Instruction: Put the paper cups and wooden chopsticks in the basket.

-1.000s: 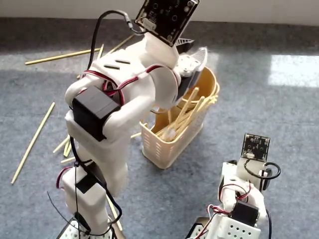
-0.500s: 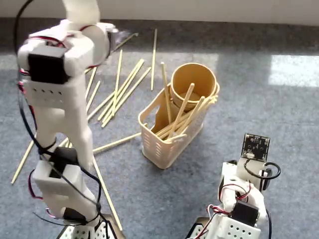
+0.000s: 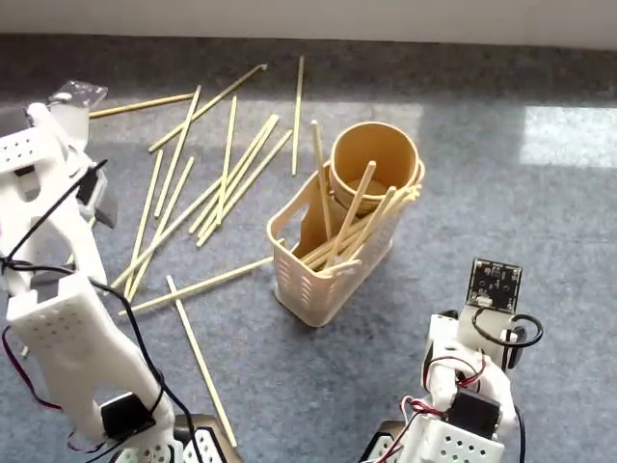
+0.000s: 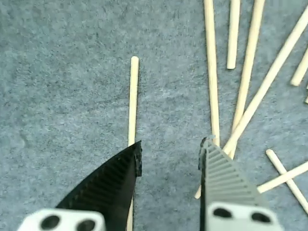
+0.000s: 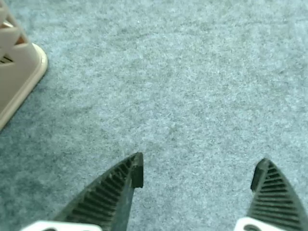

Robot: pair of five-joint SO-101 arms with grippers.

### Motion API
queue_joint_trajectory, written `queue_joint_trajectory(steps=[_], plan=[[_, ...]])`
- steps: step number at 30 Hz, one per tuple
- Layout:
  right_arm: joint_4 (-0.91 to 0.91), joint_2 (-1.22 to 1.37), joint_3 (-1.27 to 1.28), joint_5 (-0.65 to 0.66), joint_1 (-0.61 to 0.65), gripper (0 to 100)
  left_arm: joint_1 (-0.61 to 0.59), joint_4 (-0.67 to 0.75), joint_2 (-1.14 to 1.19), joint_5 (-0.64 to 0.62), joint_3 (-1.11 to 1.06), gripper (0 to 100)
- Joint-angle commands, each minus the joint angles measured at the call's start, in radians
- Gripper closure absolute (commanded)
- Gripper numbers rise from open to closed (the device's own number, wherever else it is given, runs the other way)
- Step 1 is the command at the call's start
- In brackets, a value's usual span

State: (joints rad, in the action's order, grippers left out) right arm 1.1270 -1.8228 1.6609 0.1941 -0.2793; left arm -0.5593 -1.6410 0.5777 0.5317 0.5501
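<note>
A cream slotted basket (image 3: 318, 289) stands mid-table and holds a tan paper cup (image 3: 374, 154) and several wooden chopsticks (image 3: 352, 217) leaning inside it. More loose chopsticks (image 3: 227, 174) lie scattered on the grey carpet to its left. The left arm (image 3: 58, 318) stands at the far left edge. Its gripper (image 4: 169, 147) hangs open above the carpet; one chopstick (image 4: 132, 96) runs under its black finger, and others (image 4: 250, 82) lie beside the grey finger. My right gripper (image 5: 199, 168) is open and empty over bare carpet, near a basket corner (image 5: 19, 72).
The right arm (image 3: 472, 386) sits folded at the bottom right. A single chopstick (image 3: 201, 362) lies in front of the basket, close to the left arm's base. A pale wall strip borders the far edge. Bare carpet extends right of the basket.
The left arm has swung from above the basket out to the far left, uncovering the scattered chopsticks. The right arm has stayed still.
</note>
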Motion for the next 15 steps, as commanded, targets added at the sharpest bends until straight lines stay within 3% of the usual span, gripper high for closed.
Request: queue_joint_trajectory(steps=[1,13,15], plan=[[-0.019,-0.008,0.077,0.011,-0.005,65.2,-0.045,0.011,0.074,0.012,0.077,78],[-0.019,-0.008,0.093,0.011,-0.005,65.2,-0.087,0.037,0.450,0.015,0.363,79],[-0.019,-0.008,0.093,0.011,-0.005,65.2,-0.085,0.037,0.484,0.037,0.403,87]])
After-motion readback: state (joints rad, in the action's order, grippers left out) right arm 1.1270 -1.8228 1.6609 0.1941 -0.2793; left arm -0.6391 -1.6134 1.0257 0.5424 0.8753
